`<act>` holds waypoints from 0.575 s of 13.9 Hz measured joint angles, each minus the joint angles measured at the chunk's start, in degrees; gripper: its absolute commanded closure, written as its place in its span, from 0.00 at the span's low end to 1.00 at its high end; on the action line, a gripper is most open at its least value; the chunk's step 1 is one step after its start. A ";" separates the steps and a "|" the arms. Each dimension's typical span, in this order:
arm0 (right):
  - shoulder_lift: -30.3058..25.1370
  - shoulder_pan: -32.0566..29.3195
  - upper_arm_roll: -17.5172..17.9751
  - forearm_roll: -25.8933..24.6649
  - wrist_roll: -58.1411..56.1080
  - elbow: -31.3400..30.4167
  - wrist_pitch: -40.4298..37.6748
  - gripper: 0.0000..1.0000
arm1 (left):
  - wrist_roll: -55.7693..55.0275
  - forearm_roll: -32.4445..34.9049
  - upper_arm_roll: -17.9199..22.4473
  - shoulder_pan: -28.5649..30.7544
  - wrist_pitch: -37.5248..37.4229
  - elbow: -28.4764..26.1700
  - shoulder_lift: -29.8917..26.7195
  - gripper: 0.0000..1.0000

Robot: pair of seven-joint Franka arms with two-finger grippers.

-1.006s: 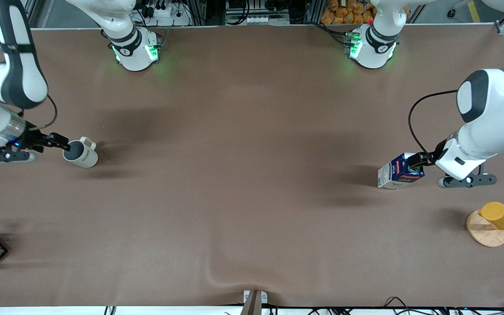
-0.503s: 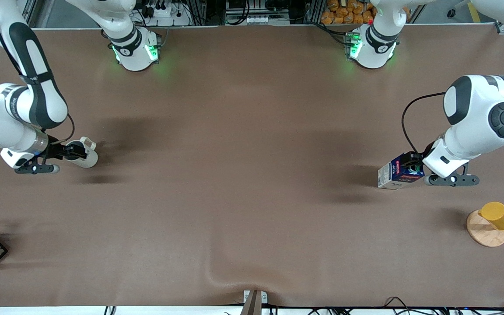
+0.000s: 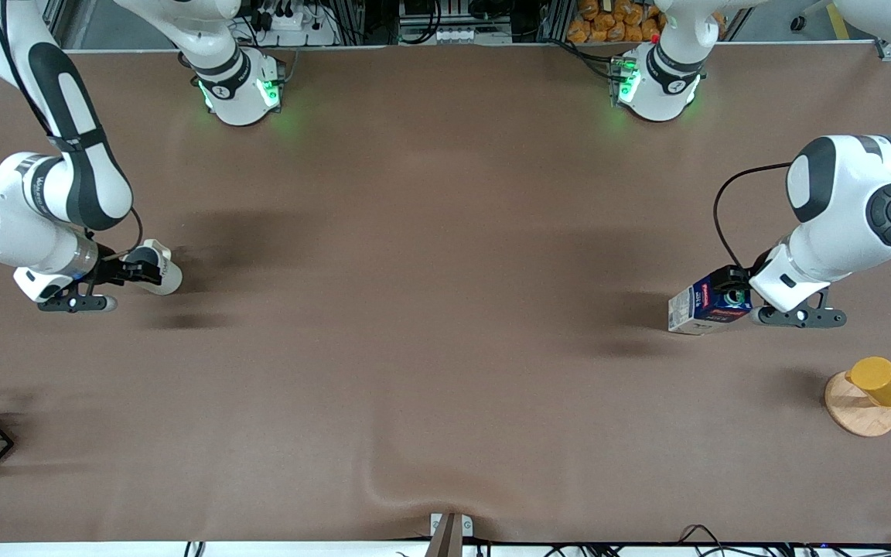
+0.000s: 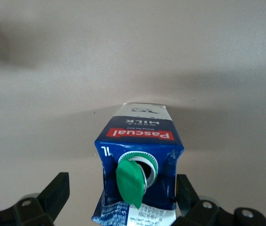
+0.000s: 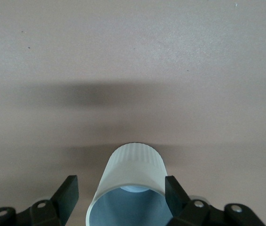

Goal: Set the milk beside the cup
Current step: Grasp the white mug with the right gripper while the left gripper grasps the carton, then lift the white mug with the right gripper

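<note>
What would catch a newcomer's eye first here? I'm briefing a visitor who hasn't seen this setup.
The dark blue gable-top milk carton with a green cap stands toward the left arm's end of the table, between the open fingers of the left gripper. At the right arm's end, the right gripper straddles the off-white ceramic mug.

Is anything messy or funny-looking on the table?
Yes: the milk carton's green cap hangs flipped open instead of sealing the spout. No milk has spilled. The cup looks fine. An open end effector brackets each one: left around the milk, right around the cup.
</note>
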 measured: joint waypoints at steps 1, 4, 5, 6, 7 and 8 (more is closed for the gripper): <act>-0.01 0.12 0.04 -0.28 -0.01 0.35 -0.52 0.14 | 0.00 0.00 -0.01 0.00 0.00 -0.03 0.01 0.00; -0.01 1.36 0.12 -1.42 0.09 0.98 -2.10 0.14 | 0.00 0.00 -0.04 0.00 0.04 -0.04 0.09 0.00; -0.01 1.64 0.12 -1.47 0.13 1.12 -2.27 0.14 | 0.00 0.00 -0.06 0.00 0.16 -0.04 0.23 0.00; -0.01 1.80 0.13 -1.51 0.14 1.44 -2.84 0.14 | 0.00 0.00 -0.07 0.00 0.58 -0.04 0.48 0.00; -0.03 1.96 0.13 -1.53 0.25 1.99 -4.42 0.14 | 0.00 0.00 -0.07 0.00 1.01 -0.04 0.79 0.00; -0.09 2.10 0.13 -1.53 0.72 2.61 -6.65 0.16 | 0.00 0.00 -0.08 0.00 1.31 -0.04 1.08 0.00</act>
